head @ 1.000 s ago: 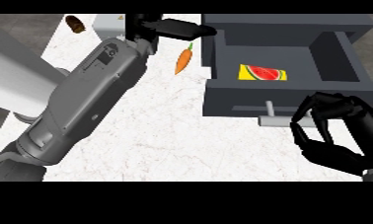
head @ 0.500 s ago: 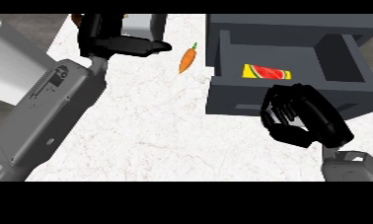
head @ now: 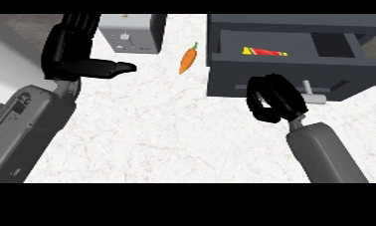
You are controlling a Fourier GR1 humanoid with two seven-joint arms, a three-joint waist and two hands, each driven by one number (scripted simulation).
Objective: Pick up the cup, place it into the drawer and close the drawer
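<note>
**Both hands empty beside the open dark grey drawer**

The right hand (head: 273,101) hangs in front of the dark grey box-shaped open drawer (head: 283,78), its black fingers curled inward and holding nothing. Just right of that hand sits the drawer's pale grey handle (head: 314,95). Beyond the hand, inside the drawer, lies the red-and-yellow cup (head: 264,51).

The left hand (head: 77,53) hovers over the white speckled table (head: 161,125), fingers straight and thumb stretched out to the right, gripping nothing. Right of its thumb lies a small orange carrot (head: 189,59); beyond the thumb stands a light grey boxy appliance (head: 132,33).
</note>
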